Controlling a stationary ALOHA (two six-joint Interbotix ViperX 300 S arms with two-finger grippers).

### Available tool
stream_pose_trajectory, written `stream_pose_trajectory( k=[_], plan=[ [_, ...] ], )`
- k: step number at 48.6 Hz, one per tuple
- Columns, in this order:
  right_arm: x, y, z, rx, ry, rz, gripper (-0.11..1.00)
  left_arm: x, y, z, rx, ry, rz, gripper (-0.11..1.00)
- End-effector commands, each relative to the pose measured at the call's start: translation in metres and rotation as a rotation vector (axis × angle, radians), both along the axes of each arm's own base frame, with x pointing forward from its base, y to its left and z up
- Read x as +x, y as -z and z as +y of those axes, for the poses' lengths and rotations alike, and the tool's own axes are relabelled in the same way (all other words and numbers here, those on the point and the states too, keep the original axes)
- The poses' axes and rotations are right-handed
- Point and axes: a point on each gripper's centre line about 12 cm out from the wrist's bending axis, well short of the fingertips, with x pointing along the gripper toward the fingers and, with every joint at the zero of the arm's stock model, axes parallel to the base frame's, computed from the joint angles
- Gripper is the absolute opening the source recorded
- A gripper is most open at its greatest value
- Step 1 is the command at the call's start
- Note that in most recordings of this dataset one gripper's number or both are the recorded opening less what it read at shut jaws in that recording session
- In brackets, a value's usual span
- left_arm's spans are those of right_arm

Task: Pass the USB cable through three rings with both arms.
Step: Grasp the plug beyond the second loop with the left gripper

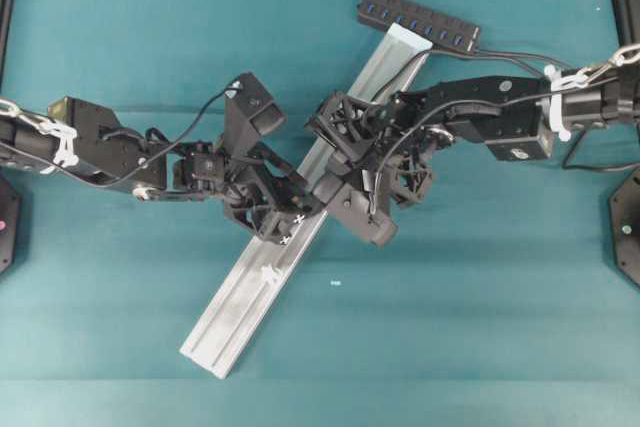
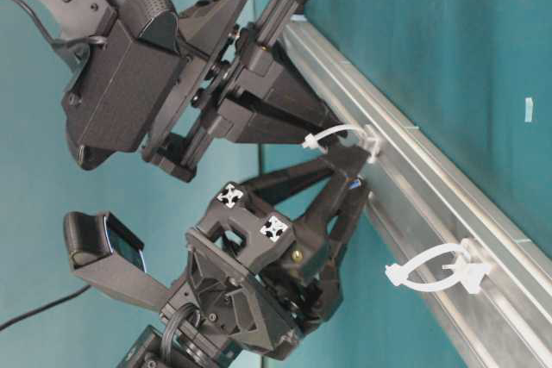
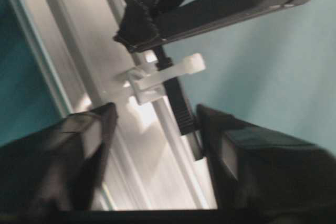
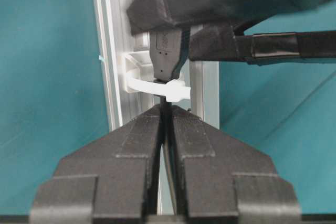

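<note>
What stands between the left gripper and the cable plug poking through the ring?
Nothing visible. In the left wrist view the USB cable plug has come through the ring and lies in the open gap between the left gripper fingers. The right gripper pinches the cable behind the ring.

table (image 1: 450,327): teal | rail (image 1: 235,312): silver | rings (image 2: 431,269): whitish | USB cable (image 4: 167,56): black | hub (image 1: 418,22): black, blue sockets

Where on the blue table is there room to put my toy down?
Bare cloth lies below the two grippers, right of the rail's lower end, and in the top-left corner above the left arm. It is crowded in the middle, where both grippers meet over the rail, and top right by the hub.
</note>
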Motion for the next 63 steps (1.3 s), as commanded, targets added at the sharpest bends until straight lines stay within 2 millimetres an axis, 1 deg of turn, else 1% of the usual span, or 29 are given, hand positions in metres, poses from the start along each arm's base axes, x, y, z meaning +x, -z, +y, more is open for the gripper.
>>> stream_pose_trajectory(
  k=[1, 3, 5, 27, 31, 35, 37, 40, 42, 48, 50, 52, 54, 59, 63],
  plan=[
    [0.003, -0.002, 0.0, 0.005, 0.01, -0.013, 0.06, 0.005, -0.007, -0.004, 0.007, 0.014, -0.032, 0.48],
    [0.003, -0.002, 0.0, 0.005, 0.01, -0.013, 0.06, 0.006, -0.008, -0.003, 0.011, 0.016, -0.036, 0.41],
    [0.003, -0.002, 0.0, 0.005, 0.01, -0.013, 0.06, 0.006, -0.008, -0.003, 0.012, 0.017, -0.033, 0.38],
    [0.001, -0.001, 0.001, 0.006, 0.01, -0.008, 0.06, 0.008, -0.01, -0.004, 0.001, 0.012, -0.029, 0.38],
    [0.0, -0.001, 0.001, 0.008, 0.011, -0.004, 0.06, 0.008, -0.012, -0.004, 0.0, 0.011, -0.028, 0.35],
    [0.0, -0.001, 0.001, 0.009, 0.009, 0.002, 0.07, 0.009, -0.013, -0.004, 0.0, 0.011, -0.028, 0.35],
    [-0.001, -0.001, 0.001, 0.011, 0.008, 0.009, 0.11, 0.009, -0.013, -0.004, 0.0, 0.011, -0.029, 0.35],
    [-0.002, -0.001, 0.002, 0.014, 0.006, 0.018, 0.23, 0.01, -0.014, -0.004, 0.001, 0.012, -0.032, 0.35],
    [-0.003, -0.001, 0.002, 0.017, 0.005, 0.028, 0.33, 0.009, -0.013, -0.004, 0.0, 0.012, -0.029, 0.35],
    [-0.004, 0.0, 0.002, 0.022, 0.012, 0.033, 0.7, 0.009, -0.014, -0.006, 0.0, 0.015, -0.029, 0.35],
    [-0.004, -0.001, 0.002, 0.024, 0.02, 0.028, 0.81, 0.009, -0.014, -0.008, -0.001, 0.019, -0.029, 0.35],
    [-0.004, -0.002, 0.002, 0.024, 0.027, 0.021, 0.88, 0.009, -0.014, -0.009, -0.002, 0.021, -0.028, 0.35],
    [-0.003, -0.003, 0.001, 0.024, 0.033, 0.014, 0.89, 0.008, -0.014, -0.011, -0.008, 0.022, -0.028, 0.34],
    [-0.005, -0.004, -0.001, 0.027, 0.054, 0.008, 0.85, 0.008, -0.016, -0.016, -0.032, 0.018, -0.026, 0.32],
    [-0.005, -0.006, -0.003, 0.031, 0.069, 0.002, 0.85, 0.006, -0.016, -0.021, -0.045, 0.022, -0.018, 0.32]
  ],
)
